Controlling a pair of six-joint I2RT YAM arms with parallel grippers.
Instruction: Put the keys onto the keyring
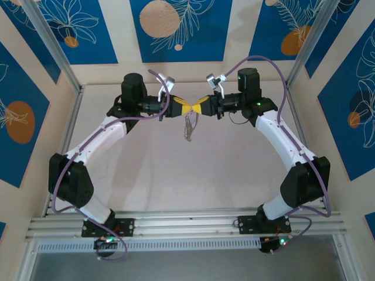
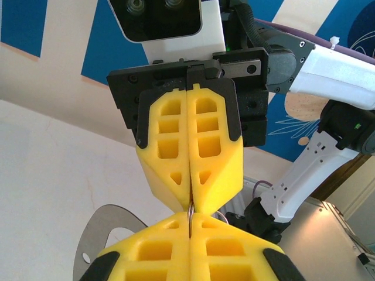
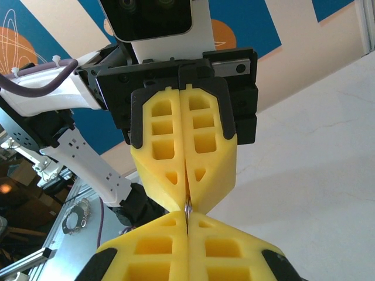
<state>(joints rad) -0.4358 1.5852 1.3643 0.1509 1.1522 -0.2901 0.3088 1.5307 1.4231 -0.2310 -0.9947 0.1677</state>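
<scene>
Two hands meet tip to tip above the middle of the bench (image 1: 193,175) in the top view. The left hand (image 1: 186,108) comes in from the left and the right hand (image 1: 200,106) from the right, and their yellow fingers touch. The keyring (image 1: 188,121) shows just on the near side of that meeting point as a thin grey shape. Small silvery keys (image 1: 187,134) fringe it, and its upper end runs up to the fingertips. At this size one key cannot be told from another, nor can the grip be read. From the left wrist, the left hand (image 2: 191,223) sits at the bottom edge, cut off by the frame, its two fingers pressed together with no gap. The right hand (image 2: 192,202) points down at it from above, closed just as tightly. A short sliver of the keyring (image 2: 191,214) bridges the narrow space between the two sets of tips and enters both seams, so each hand is clamped on it. A flat grey part of it with holes shows at the lower left, and the rest is hidden behind the yellow fingers. From the right wrist the picture is mirrored. The right hand (image 3: 187,220) is at the bottom and the left hand (image 3: 187,198) above, both fully closed. A glint of the keyring (image 3: 187,206) is pinched between them, and nothing more of it can be made out.
</scene>
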